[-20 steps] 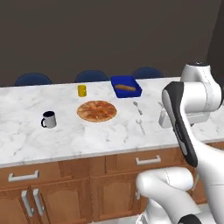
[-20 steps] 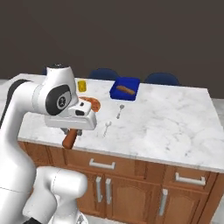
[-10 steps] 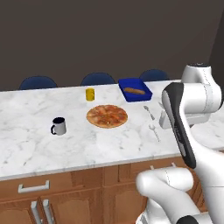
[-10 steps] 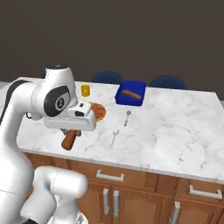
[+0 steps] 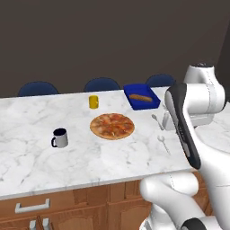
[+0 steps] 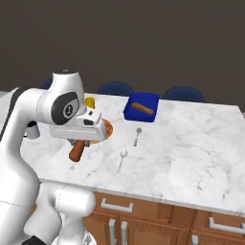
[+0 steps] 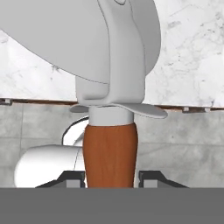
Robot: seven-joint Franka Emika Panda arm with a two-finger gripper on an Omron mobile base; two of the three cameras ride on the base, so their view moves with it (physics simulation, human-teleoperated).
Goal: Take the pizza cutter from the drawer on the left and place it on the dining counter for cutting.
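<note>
we read the dining counter (image 5: 31,161) from its left end. a white mug (image 5: 59,137) stands nearest that end, handle turned toward the left, well apart from everything else. further along, near the back edge, is a small yellow cup (image 5: 93,101), and just in front of it the round pizza (image 5: 112,126) lies flat in the middle of the top, the thing the tool is meant for. toward the back edge again sits a blue tray (image 5: 141,96) holding a brown loaf-like piece. in front of the tray, two pieces of silver cutlery (image 6: 137,135) lie on bare marble, one behind the other; the nearer one looks like a fork, though it is too small for us to be sure.

the pizza cutter (image 6: 77,151) is not on the top yet. we see its reddish-brown handle hanging tilted from the gripper (image 7: 110,177), above the floor in front of the counter, well short of the pizza. in the hand view the two fingertips (image 7: 75,177) press against either side of the handle's end, so the pincer is closed down to the handle's width and the pale guard and blade point away from the camera. we judge this grip keeps the blade clear of the fingers.

a drawer (image 5: 31,207) with a silver bar handle sits shut under the counter's left end. we judge the remaining step is bringing the cutter over the counter and lowering it onto bare marble near the pizza.
</note>
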